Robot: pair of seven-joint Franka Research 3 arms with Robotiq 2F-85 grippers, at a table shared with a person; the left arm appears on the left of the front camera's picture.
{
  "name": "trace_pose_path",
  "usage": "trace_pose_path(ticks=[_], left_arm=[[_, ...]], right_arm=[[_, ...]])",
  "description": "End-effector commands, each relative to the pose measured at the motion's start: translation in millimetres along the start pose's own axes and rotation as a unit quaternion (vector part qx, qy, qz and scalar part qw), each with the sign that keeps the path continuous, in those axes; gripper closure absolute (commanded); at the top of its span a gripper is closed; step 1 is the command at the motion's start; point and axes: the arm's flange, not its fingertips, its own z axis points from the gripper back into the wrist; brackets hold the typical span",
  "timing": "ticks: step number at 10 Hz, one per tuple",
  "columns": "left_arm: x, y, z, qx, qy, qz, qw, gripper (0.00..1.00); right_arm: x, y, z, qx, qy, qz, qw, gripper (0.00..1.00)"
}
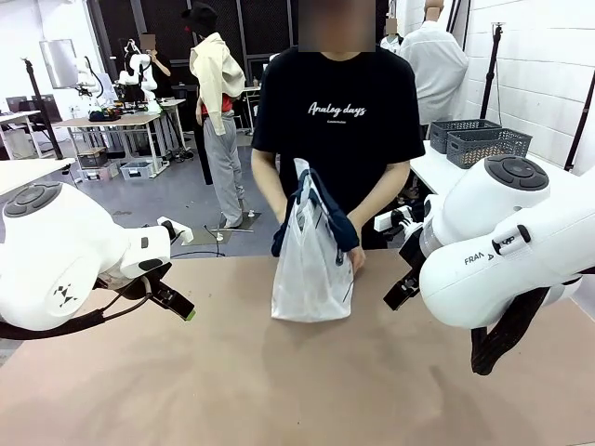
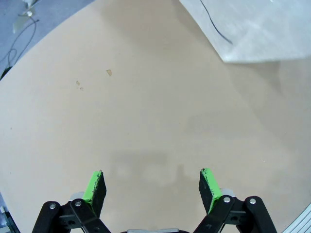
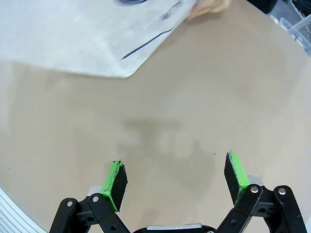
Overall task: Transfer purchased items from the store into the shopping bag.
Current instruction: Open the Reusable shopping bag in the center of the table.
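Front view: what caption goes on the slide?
A person holds the white shopping bag upright on the table, between the left claw and right claw.

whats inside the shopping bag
Nothing can be made out inside the shopping bag: its cloudy white plastic hides any contents. Navy handles drape over its top; a person's hand steadies it.

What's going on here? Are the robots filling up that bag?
Not yet. A person across the table is steadying the white shopping bag, which stands upright with its blue handles up. The left gripper and the right gripper both hang open and empty over the tabletop, one on each side of the bag.
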Motion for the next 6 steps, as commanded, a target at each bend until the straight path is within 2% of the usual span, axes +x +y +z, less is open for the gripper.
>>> trace_pose_path(ticks=[1, 6], left_arm=[[-0.2, 0.6, 0.0, 0.000, 0.000, 0.001, 1.000, 0.00], [-0.2, 0.6, 0.0, 0.000, 0.000, 0.001, 1.000, 0.00]], right_arm=[[0.0, -0.1, 0.0, 0.000, 0.000, 0.000, 1.000, 0.00], [0.0, -0.1, 0.0, 0.000, 0.000, 0.000, 1.000, 0.00]])
